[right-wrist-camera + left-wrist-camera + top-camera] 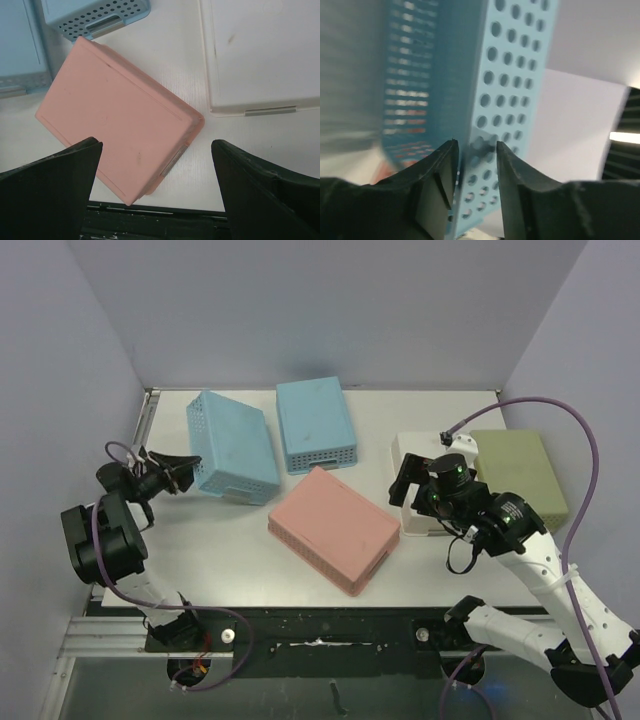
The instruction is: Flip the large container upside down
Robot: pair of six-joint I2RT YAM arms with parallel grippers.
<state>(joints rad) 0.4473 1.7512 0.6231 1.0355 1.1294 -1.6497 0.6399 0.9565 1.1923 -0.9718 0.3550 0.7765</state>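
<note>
The large light-blue perforated container (232, 447) stands at the back left, tipped up on one side with its flat bottom facing the camera. My left gripper (185, 472) is opening around its left wall. In the left wrist view the fingers (476, 145) straddle the holed wall (505, 75) near a corner. My right gripper (405, 485) is open and empty; in the right wrist view it (156, 145) hovers above the near right corner of the pink container. The large container's edge also shows in the right wrist view (17, 45).
A second light-blue basket (315, 423) lies upside down at the back middle. A pink container (333, 528) lies upside down at the front middle. A white container (413, 452) and an olive one (520, 475) lie at the right. Walls close in the table.
</note>
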